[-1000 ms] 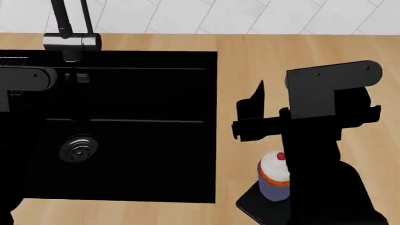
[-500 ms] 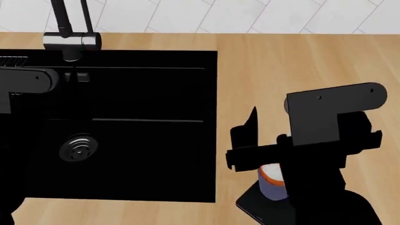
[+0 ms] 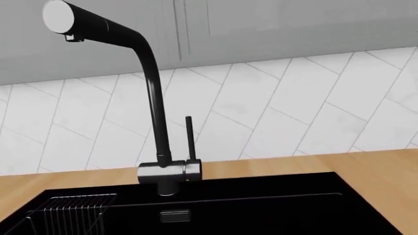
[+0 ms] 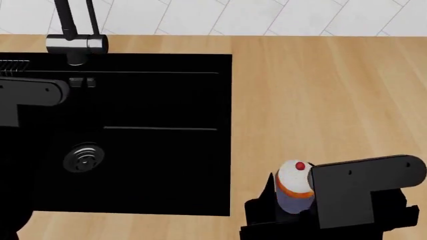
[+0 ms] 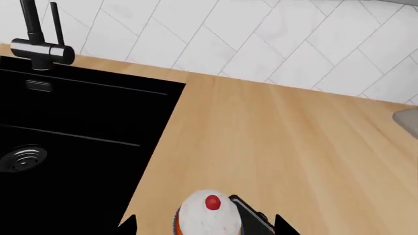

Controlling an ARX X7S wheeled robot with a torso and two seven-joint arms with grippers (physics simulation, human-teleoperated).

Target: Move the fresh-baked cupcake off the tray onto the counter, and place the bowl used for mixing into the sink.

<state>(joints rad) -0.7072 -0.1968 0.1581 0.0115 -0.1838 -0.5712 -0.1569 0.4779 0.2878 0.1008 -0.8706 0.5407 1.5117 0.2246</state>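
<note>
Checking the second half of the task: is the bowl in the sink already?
No: in the head view the sink holds only its round drain, with no bowl anywhere inside.

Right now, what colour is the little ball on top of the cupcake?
Red; the cherry shows best in the right wrist view.

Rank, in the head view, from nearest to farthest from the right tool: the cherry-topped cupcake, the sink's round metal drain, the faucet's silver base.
1. White-frosted cupcake with a red cherry: right beside the right tool, near the counter's front edge.
2. Round metal drain: leftward, on the black sink's floor.
3. Silver faucet base: farthest, behind the sink's back-left edge.
</note>
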